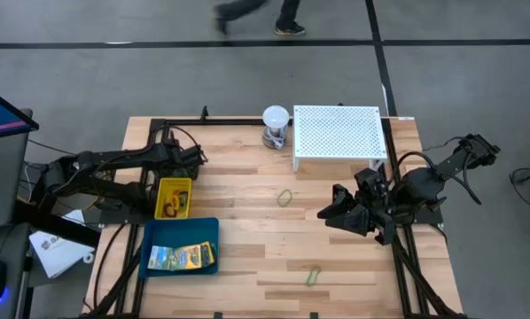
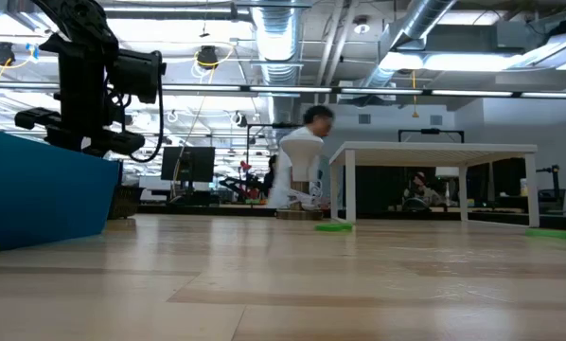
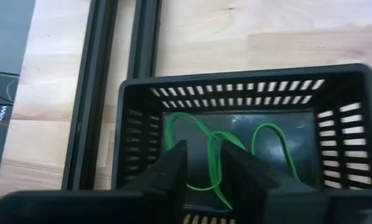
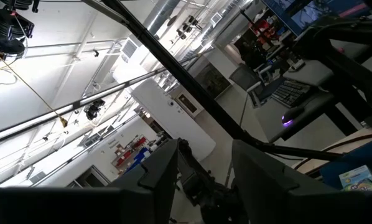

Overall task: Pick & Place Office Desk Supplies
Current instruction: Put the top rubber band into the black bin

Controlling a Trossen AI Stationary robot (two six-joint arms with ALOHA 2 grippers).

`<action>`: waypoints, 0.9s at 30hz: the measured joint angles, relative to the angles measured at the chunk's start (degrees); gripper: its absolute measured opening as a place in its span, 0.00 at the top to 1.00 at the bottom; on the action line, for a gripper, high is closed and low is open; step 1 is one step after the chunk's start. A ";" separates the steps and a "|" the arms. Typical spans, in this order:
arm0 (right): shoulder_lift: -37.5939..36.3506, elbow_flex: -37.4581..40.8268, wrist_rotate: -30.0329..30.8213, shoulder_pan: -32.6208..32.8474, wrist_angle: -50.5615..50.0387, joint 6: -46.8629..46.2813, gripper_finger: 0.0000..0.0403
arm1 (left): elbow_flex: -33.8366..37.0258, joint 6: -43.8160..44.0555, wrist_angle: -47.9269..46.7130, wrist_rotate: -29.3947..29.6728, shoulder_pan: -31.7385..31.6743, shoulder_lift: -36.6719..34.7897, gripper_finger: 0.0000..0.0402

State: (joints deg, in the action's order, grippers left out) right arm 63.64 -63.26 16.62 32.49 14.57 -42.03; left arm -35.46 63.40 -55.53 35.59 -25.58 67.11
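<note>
Now left pincer (image 3: 203,177) over black mesh basket (image 3: 142,102), green loops (image 3: 198,134) inside

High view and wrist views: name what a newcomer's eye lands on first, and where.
The left gripper hangs over the black mesh basket at the table's far left, jaws parted above green loops lying inside. Nearer, a blue tray holds printed packets. At the far edge stands a white perforated stand.

light: bright overhead | glare: ceiling lamps (image 2: 207,59) | blur: moving person (image 1: 256,13)
</note>
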 joint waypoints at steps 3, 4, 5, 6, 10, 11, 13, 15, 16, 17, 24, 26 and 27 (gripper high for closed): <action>0.00 0.00 -0.04 0.00 -0.05 -0.02 0.63 | -1.06 -0.09 0.09 -0.92 0.00 -0.73 0.68; 0.00 0.00 -0.04 0.00 -0.16 -0.02 0.63 | -1.55 -0.12 0.17 -1.18 0.10 -1.05 0.66; 0.00 0.00 -0.04 -0.04 -0.38 -0.02 0.63 | -2.09 -0.32 0.83 -1.78 0.21 -1.53 0.63; 0.00 0.00 -0.04 -0.10 -0.54 -0.02 0.63 | -2.61 -1.39 1.76 -2.70 0.46 -2.27 0.61; 0.00 0.00 -0.06 -0.39 -0.64 -0.02 0.63 | -3.77 -12.35 13.76 -12.03 1.61 -6.03 0.57; 0.00 0.00 -0.07 -0.42 -0.69 -0.02 0.63 | -3.77 -14.80 17.96 -15.97 1.84 -6.89 0.57; 0.00 0.00 -0.05 -0.42 -0.81 -0.02 0.63 | -3.79 -18.85 25.01 -24.57 2.59 -8.34 0.58; 0.00 0.00 -0.08 -0.42 -0.83 -0.02 0.63 | -3.81 -22.51 30.87 -35.36 4.35 -9.05 0.60; 0.00 0.00 -0.10 -0.40 -0.84 -0.01 0.63 | -3.83 -23.62 32.94 -40.75 5.92 -9.07 0.61; 0.00 0.00 -0.16 -0.39 -0.84 0.12 0.63 | -3.83 -23.98 34.72 -46.19 7.92 -9.03 0.62; 0.00 0.00 -0.26 -0.37 -0.94 1.86 0.63 | -3.81 -22.21 47.82 -49.07 31.40 -3.57 0.64; 0.00 0.00 -0.26 -0.37 -1.05 2.15 0.63 | -3.88 -22.15 54.92 -42.95 36.92 0.44 0.63; 0.00 0.00 -0.26 -0.37 -0.99 2.14 0.63 | -4.29 -22.16 57.56 -39.33 38.35 2.74 0.62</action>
State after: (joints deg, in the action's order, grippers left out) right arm 63.64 -63.26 16.36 32.12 13.57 -39.88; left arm -39.74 41.24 2.03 -3.75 12.77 69.85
